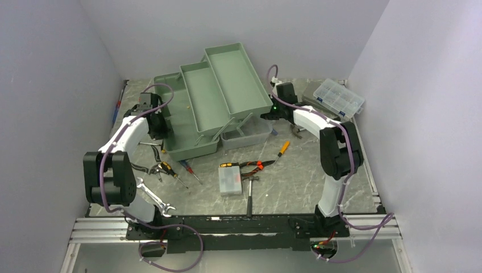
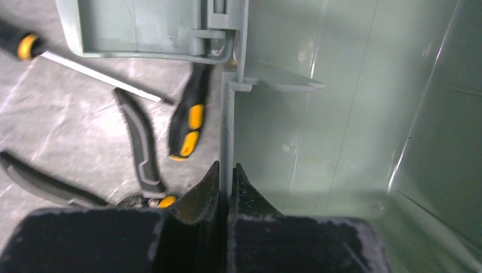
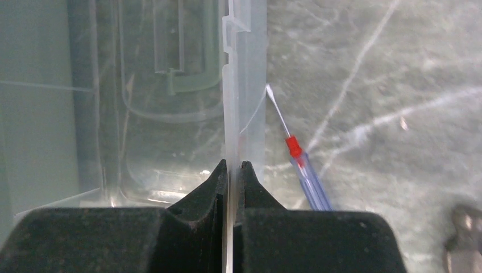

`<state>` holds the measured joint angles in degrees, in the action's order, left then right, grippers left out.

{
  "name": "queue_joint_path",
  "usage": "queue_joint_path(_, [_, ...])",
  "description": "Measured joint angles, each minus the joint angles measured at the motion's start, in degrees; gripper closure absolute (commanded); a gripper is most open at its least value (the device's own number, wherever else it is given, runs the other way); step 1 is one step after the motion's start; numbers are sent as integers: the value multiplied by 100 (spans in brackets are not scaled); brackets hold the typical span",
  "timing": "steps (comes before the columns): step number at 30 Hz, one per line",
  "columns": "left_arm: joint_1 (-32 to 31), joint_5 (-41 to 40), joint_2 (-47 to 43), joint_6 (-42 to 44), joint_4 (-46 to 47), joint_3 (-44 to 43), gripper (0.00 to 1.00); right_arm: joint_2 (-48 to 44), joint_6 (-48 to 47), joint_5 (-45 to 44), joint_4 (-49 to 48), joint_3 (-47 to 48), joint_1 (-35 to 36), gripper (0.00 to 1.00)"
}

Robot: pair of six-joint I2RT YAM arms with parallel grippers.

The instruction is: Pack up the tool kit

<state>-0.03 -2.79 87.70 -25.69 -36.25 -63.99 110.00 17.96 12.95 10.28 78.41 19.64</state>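
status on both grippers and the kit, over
Left gripper shut on tool kit wall. Right gripper shut on its clear lid. Trays fanned open, pliers loose on table.

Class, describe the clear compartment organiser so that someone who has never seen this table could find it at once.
Start at the big sage-green tool kit, standing open at the back of the table. Look right of it to the table's far right corner: the organiser lies there. It alone is flat, clear and split into many small compartments.
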Motion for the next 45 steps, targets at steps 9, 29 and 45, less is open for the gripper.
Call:
queue_joint_path(9, [-702, 160, 911, 168, 37, -868, 100, -883, 55, -149, -15, -1029, -595, 100])
queue_joint_path(29, [-1137, 494, 1812, 308, 168, -1755, 74, -1832, 190, -146, 527, -1532, -1102, 43])
queue_joint_path(45, [-754, 728, 289, -306, 251, -1480, 19, -3136, 964, 997, 540, -1541, -2452, 24])
